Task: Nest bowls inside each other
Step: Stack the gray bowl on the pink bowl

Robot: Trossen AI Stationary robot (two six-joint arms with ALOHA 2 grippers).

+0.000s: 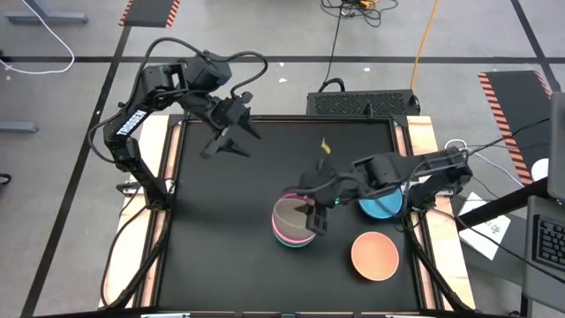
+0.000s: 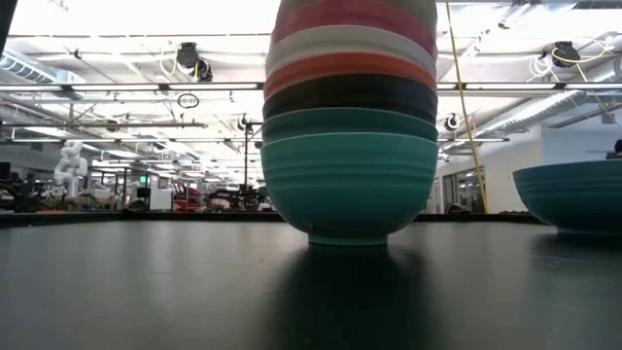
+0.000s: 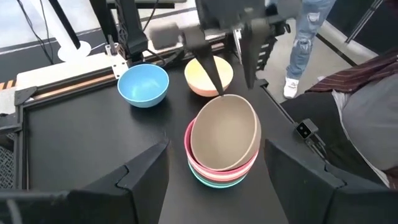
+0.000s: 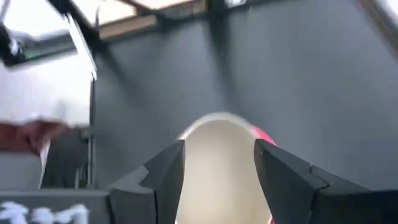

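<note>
A stack of nested bowls stands at about the table's middle, with turquoise at the bottom and a grey-brown bowl on top, sitting tilted in the magenta one. My right gripper is open at the grey-brown bowl's right rim, one finger over the rim and the other outside it. In the right wrist view the bowl shows between the spread fingers. A blue bowl and a peach-orange bowl stand alone to the right. My left gripper is open and empty, raised over the far left. My right gripper comes at the grey-brown bowl's right rim from above, its fingers pointing down and spread narrower than the rim. One fingertip stands right at the rim. I cannot tell whether it touches.
The table has raised wooden side rails. A dark box lies past the far edge. A person's legs show beyond the table's right side. The black tabletop left of the stack is bare.
</note>
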